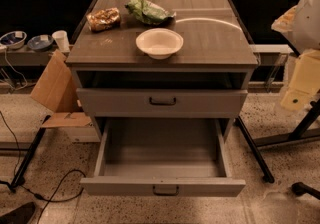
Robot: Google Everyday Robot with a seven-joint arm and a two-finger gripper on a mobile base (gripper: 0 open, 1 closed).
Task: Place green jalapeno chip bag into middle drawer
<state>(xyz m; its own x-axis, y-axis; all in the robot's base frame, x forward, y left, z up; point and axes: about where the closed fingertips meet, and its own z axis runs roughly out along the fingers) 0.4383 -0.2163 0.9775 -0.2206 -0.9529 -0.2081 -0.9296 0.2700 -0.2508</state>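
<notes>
The grey cabinet fills the centre, the front edge of its top running straight across. Below, the middle drawer stands pulled out toward 6 o'clock, its grey tray open to above. A black stand leg slants near its right wall. The closed drawer front sits directly above it. At 3 o'clock, beyond the top's right edge, hangs the pale gripper, open. The white bowl sits near the front edge. The green jalapeno chip bag lies on the top at the bowl's 12 o'clock, apart from it. The brown-gold bag is at its 9 o'clock.
</notes>
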